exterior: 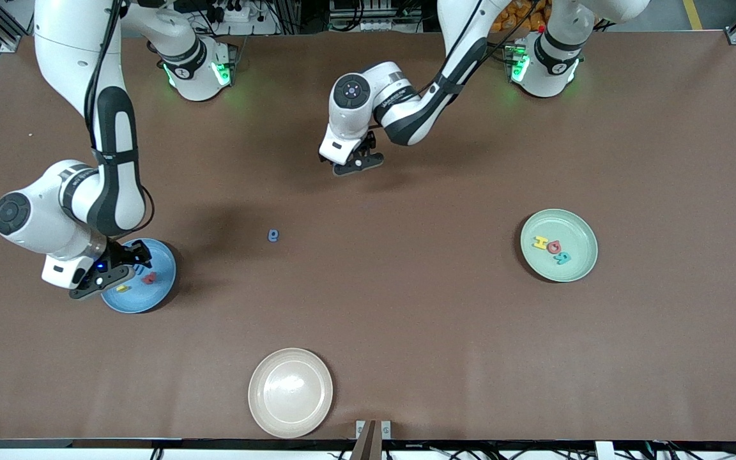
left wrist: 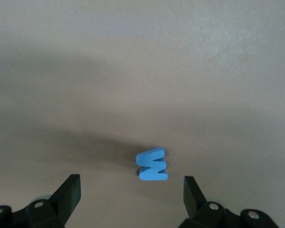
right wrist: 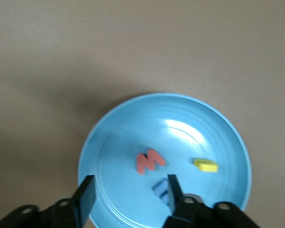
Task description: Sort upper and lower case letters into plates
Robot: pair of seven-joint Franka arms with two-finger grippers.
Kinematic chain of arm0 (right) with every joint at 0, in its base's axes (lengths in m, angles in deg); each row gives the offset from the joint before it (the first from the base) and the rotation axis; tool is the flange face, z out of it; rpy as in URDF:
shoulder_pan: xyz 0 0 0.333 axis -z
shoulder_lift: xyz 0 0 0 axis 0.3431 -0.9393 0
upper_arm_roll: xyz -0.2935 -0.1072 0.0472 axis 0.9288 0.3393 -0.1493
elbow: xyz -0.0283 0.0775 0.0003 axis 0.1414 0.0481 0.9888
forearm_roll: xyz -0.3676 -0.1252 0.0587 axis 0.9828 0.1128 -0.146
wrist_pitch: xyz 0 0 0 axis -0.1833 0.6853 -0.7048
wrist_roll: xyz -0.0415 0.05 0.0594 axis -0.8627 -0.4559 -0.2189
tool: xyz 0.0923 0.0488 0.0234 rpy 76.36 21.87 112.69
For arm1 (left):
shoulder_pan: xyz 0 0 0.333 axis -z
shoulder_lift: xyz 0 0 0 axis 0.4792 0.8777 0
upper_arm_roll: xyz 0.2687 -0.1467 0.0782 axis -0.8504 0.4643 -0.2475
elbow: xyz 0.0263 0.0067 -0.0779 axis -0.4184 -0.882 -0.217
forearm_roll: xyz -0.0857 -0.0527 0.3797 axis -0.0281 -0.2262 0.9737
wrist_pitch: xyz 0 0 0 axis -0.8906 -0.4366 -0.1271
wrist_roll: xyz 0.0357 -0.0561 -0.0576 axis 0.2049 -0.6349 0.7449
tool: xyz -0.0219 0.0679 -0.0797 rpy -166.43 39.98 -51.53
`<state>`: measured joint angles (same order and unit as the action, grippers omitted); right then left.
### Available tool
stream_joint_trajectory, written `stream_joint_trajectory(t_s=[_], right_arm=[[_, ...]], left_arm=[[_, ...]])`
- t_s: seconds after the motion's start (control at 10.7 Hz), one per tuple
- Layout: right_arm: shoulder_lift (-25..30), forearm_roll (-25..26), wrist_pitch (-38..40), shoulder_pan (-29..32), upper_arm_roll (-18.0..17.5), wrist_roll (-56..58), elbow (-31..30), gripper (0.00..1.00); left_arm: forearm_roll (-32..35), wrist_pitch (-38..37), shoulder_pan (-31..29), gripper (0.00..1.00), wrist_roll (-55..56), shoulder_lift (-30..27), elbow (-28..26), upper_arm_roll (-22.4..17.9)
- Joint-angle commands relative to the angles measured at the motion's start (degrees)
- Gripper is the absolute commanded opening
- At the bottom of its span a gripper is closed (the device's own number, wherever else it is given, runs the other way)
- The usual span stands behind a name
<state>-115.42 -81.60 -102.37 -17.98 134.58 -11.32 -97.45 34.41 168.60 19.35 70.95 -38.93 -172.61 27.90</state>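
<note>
front: right gripper (exterior: 107,271) over blue plate (exterior: 157,291); left gripper (exterior: 356,161) mid-table; stray blue letter (exterior: 273,236); mint plate (exterior: 582,262) has three | left wrist: fingers spread wide, lined up on blue W (left wrist: 152,165) for a grab imo | right wrist: fingers apart and empty, red M (right wrist: 149,161), yellow piece (right wrist: 205,165), blue piece (right wrist: 161,189) in the plate, looks like a drop

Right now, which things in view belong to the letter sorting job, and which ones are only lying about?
Belong to the job:
- blue plate with three letters, under the right gripper
- mint plate with three letters
- blue letter on the bare table

Just lying about:
- cream plate
</note>
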Motion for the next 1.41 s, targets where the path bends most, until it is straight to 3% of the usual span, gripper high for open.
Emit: stream_joint_trajectory(t_s=[0.0, 0.38, 0.84, 1.22, 1.31], right_arm=[[-0.8, -1.0, 0.7, -0.4, -3.5, 0.6, 3.4, 1.00], [-0.6, -1.3, 1.7, -4.4, -5.0, -1.9, 4.0, 1.00], [-0.6, -1.3, 1.6, -14.0, -5.1, -25.1, 3.0, 1.00], [-0.5, -1.3, 1.5, -16.1, -5.1, -30.8, 0.8, 1.00], [-0.5, -1.3, 1.3, -16.1, -5.3, -31.8, 0.6, 1.00]], left_arm=[[2.5, 0.2, 1.3, 0.94, 3.5, 4.1, 5.0, -0.1], [4.3, 0.2, 1.7, 0.82, 4.3, 5.4, 5.3, -0.1], [4.3, 3.0, 2.7, 0.79, 5.0, 6.6, 4.8, -0.1], [6.4, 3.4, 2.6, 0.67, 6.1, 7.0, 4.7, -0.1], [6.5, 3.4, 2.6, 0.56, 6.1, 7.0, 4.6, -0.1]])
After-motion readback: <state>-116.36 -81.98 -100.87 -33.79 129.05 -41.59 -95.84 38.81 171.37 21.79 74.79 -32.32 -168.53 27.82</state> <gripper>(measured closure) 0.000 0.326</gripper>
